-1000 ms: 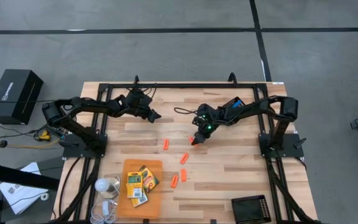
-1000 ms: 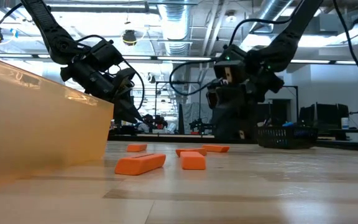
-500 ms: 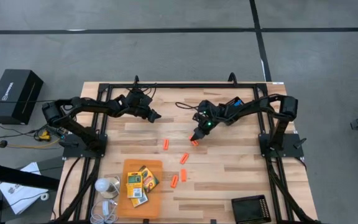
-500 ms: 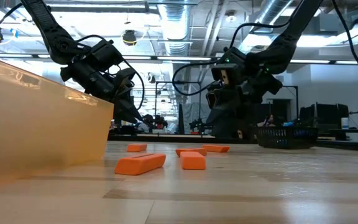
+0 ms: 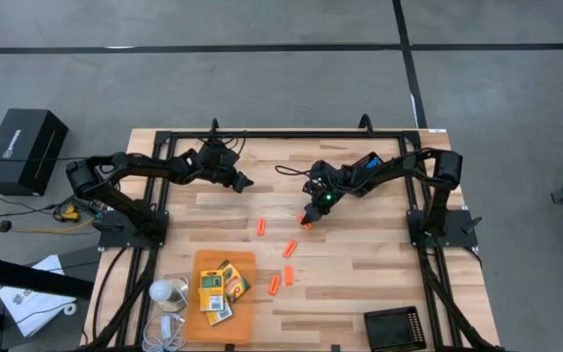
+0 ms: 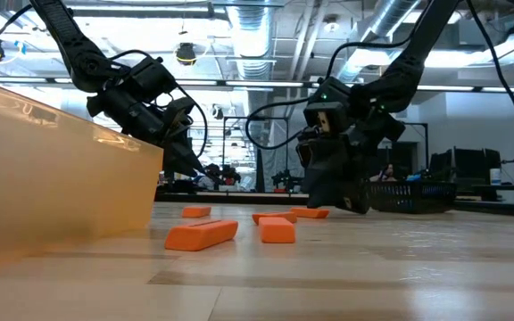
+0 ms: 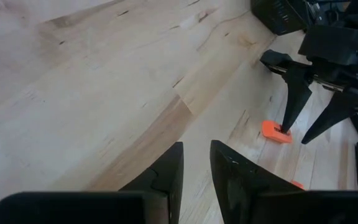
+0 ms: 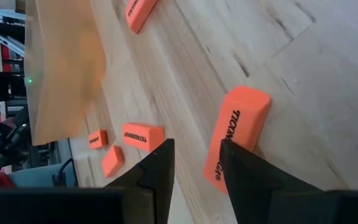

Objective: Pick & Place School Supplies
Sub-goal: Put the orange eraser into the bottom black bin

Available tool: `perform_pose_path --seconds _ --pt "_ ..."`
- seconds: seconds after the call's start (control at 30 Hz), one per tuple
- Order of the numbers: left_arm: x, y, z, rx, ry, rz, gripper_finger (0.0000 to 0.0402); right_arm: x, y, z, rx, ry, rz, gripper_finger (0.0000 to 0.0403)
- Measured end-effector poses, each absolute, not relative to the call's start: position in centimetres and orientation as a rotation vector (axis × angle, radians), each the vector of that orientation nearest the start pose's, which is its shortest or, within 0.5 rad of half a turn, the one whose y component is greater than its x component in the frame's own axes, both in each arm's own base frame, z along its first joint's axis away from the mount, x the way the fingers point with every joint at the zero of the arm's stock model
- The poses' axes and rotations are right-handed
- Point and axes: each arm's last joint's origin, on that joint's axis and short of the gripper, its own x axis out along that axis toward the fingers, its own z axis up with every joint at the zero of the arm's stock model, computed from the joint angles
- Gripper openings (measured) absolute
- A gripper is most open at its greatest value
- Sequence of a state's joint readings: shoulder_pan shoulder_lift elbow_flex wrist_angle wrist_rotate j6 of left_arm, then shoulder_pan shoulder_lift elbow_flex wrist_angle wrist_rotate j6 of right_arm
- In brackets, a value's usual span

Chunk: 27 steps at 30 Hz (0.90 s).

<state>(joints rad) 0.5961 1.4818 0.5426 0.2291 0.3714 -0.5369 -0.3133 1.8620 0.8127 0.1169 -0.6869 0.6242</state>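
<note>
— Where is your working hand right now?

— My right gripper (image 5: 307, 221) is low over the middle of the table, fingers parted and tips at the wood, one dark finger (image 7: 294, 99) touching an orange stick (image 8: 236, 138). From my left wrist, the stick (image 7: 276, 132) lies flat beside that fingertip with the other finger apart from it, so I have nothing clamped.

— What does the stick look like?

— A short, stubby orange block with rounded corners and black lettering along one face, lying flat. Four more orange sticks (image 5: 261, 227) are scattered toward the front of the table, well apart from my hand. The yellow-and-green crayon boxes (image 5: 219, 288) sit on the flat orange sheet (image 5: 207, 261) near the front left.

— Anything changed in the last second?

— My right gripper has come down: it hung above the wood, and now its tips reach the table. In the high view it has hardly moved sideways.

— And the arms?

— My right arm reaches in from the right edge, elbow raised, wrist tipped down. My left gripper (image 5: 245, 182) waits above the back left of the table, fingers (image 7: 169, 171) slightly apart and empty.
</note>
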Motion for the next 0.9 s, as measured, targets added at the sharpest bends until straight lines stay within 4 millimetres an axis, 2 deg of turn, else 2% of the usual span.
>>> perform_pose_path --seconds 0.47,0.9 --pt "22.2 13.8 14.2 -0.851 0.565 0.386 0.0076 30.6 -9.8 9.9 1.041 0.923 0.039 0.0123" --pt "22.2 13.8 14.2 -0.854 0.566 0.377 0.0076 30.2 -10.0 9.7 1.027 0.952 0.031 0.0123"
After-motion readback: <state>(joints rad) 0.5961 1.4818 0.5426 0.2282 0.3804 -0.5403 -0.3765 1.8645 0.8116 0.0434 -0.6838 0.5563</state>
